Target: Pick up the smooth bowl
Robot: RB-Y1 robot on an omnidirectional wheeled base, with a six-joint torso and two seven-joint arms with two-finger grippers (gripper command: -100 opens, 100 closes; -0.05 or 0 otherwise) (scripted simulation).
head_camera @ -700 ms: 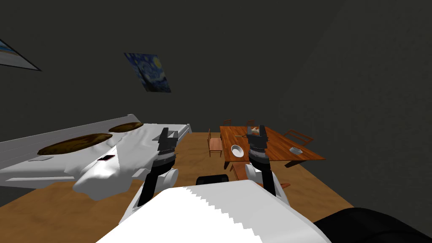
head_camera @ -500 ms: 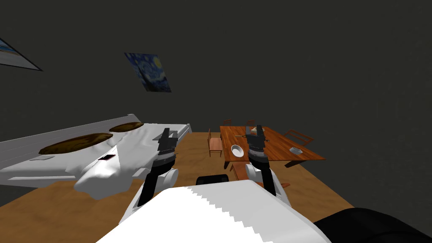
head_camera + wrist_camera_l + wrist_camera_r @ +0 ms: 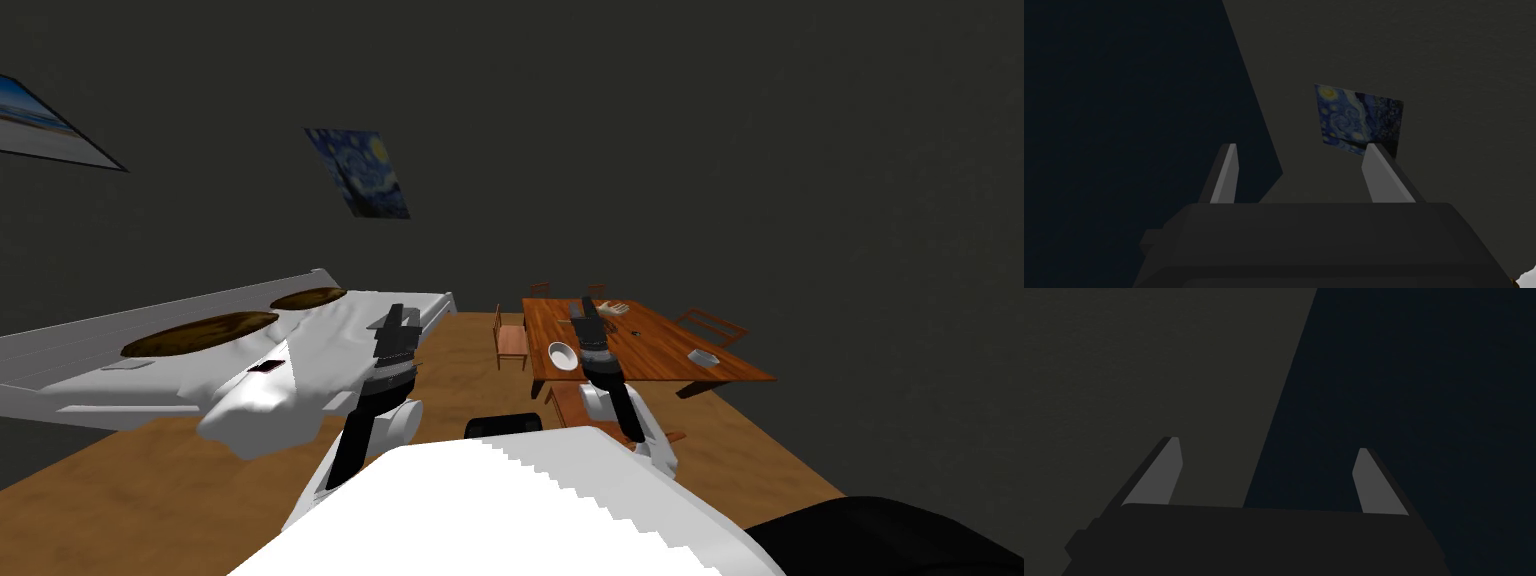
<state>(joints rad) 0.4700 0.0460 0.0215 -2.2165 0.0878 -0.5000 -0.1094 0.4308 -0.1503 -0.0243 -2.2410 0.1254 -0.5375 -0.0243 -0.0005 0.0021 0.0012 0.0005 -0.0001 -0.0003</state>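
Note:
The smooth bowl (image 3: 563, 355) is white and round and sits on the near left corner of a brown wooden table (image 3: 650, 350) ahead of me. My right gripper (image 3: 586, 306) is raised just right of the bowl in the head view, with its forearm beside it. Its fingers (image 3: 1155, 475) stand wide apart with nothing between them, so the right gripper (image 3: 1266, 455) is open. My left gripper (image 3: 393, 312) is held up over the edge of the bed. The left gripper (image 3: 1304, 157) is also open and empty.
A small pale dish (image 3: 702, 356) and a light object (image 3: 613, 308) also lie on the table. Wooden chairs (image 3: 510, 342) stand around it, one at the near left end. A white bed (image 3: 250, 370) with brown pillows fills the left. The floor is brown wood.
My right arm has swung left, so its gripper now stands closer to the bowl. My head view has shifted slightly; the left arm has not moved.

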